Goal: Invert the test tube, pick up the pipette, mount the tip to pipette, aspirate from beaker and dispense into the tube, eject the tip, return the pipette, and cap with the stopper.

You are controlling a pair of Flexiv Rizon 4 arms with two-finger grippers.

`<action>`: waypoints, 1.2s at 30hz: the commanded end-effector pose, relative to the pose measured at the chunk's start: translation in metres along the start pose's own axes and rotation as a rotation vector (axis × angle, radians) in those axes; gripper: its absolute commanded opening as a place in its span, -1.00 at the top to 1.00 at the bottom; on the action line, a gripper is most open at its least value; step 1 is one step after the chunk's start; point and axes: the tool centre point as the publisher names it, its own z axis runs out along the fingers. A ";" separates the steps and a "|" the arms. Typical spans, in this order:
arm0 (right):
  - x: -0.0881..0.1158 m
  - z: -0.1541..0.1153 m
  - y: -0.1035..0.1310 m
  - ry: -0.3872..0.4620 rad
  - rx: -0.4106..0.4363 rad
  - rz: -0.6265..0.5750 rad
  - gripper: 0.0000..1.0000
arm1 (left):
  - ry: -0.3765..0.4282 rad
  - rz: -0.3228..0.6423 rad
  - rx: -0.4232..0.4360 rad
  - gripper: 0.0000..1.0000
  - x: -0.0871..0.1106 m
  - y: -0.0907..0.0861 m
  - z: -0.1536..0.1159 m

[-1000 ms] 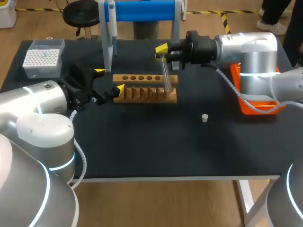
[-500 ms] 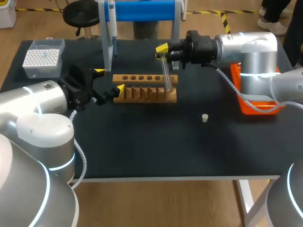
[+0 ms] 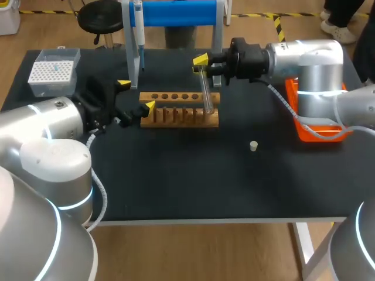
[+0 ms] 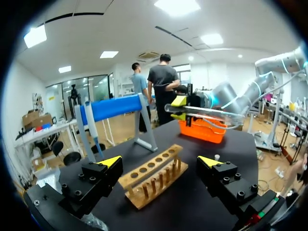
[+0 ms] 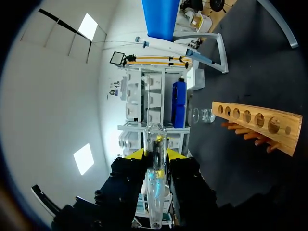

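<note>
Currently the right gripper [image 3: 202, 65] is clamped on the test tube [image 3: 205, 93], both fingers against the glass near one end. The tube hangs tilted below the fingers, its lower end by the near end of the wooden rack [image 3: 179, 109]. Whether it touches the rack: cannot tell. In the right wrist view the tube [image 5: 156, 192] runs straight out between the fingers, with the rack [image 5: 260, 118] and a beaker [image 5: 208, 115] ahead and off to one side.

Left gripper [image 3: 136, 96]: fingers spread wide, nothing held. The rack's other end lies just ahead of it, between the line of its fingers [image 4: 110, 161].

Pipette [image 3: 139, 35] hangs on its stand beyond the left gripper. Stopper [image 3: 254, 146] sits on the table, well apart from both grippers
</note>
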 end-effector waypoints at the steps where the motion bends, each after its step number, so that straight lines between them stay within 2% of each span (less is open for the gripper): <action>1: 0.000 -0.001 0.001 -0.002 0.004 0.000 1.00 | 0.073 0.126 0.173 -1.00 -0.007 0.002 -0.010; 3: 0.000 -0.001 0.001 -0.002 0.004 0.000 1.00 | 0.113 0.198 0.202 -1.00 -0.006 -0.004 -0.012; 8: 0.000 -0.001 0.001 -0.002 0.004 0.000 1.00 | 0.189 0.304 0.247 -1.00 -0.005 -0.011 -0.013; 10: 0.000 -0.001 0.001 -0.002 0.004 0.000 1.00 | 0.228 0.352 0.292 -1.00 -0.003 -0.013 -0.014; 12: 0.000 -0.001 0.001 -0.002 0.004 0.000 1.00 | 0.262 0.466 0.394 -1.00 0.005 -0.019 -0.018; 13: 0.000 -0.001 0.001 -0.002 0.004 0.000 1.00 | 0.256 0.476 0.395 -1.00 0.007 -0.022 -0.019; 14: 0.000 -0.001 0.001 -0.002 0.004 0.000 1.00 | 0.247 0.479 0.329 -1.00 0.011 -0.025 -0.019; 24: 0.000 -0.001 0.001 -0.002 0.004 0.000 1.00 | 0.247 0.479 0.329 -1.00 0.011 -0.025 -0.019; 26: 0.000 -0.001 0.001 -0.002 0.004 0.000 1.00 | 0.150 0.600 0.394 -1.00 0.008 -0.023 -0.018; 28: 0.000 -0.001 0.001 -0.002 0.004 0.000 1.00 | 0.112 0.709 0.444 -1.00 0.007 -0.022 -0.016; 31: 0.000 -0.001 0.001 -0.002 0.004 0.000 1.00 | 0.115 0.850 0.468 -1.00 0.009 -0.024 -0.014; 36: 0.000 -0.001 0.001 -0.002 0.004 0.000 1.00 | 0.151 0.973 0.533 -1.00 0.014 -0.030 -0.009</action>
